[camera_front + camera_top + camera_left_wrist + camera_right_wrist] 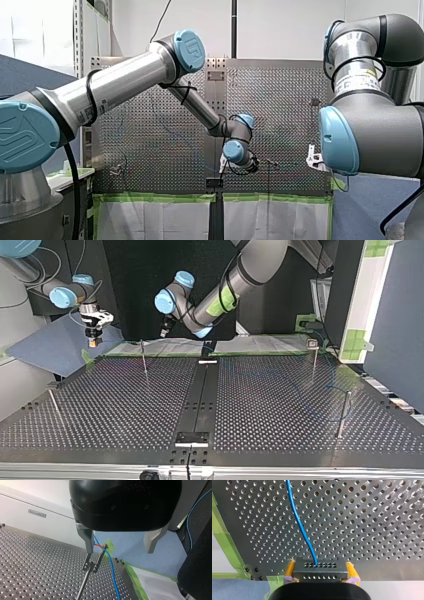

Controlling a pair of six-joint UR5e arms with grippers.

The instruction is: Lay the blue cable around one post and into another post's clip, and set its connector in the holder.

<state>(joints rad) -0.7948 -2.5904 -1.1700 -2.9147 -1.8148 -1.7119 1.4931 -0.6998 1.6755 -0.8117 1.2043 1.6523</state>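
The thin blue cable (299, 527) runs over the perforated metal counter (125, 405). Its end sits in the dark grey rectangular connector (319, 573).

My right end effector (320, 566) is closed on this connector, with 1 yellow pad on each side of it, and it hangs at the counter's edge. So the connector is not yet set in the holder. I cannot say for sure which part is the holder.

In the top view a faint blue arc seems to pass around the slim metal post (342, 412) at the right, so I judge the first step is done, though the line is hard to see.

In the left wrist view the cable lies at the small forked metal clip (93, 561) on top of a post. It looks to be in the fork or just against it; I cannot tell which. My left end effector (119, 550) is wide open above the clip and grips nothing; the cable passes just beside 1 finger.

What is left, I think, is to confirm the clip and to place the connector.

Counted: 1 cable, 1 connector, 4 posts in the top view, 2 end effectors.
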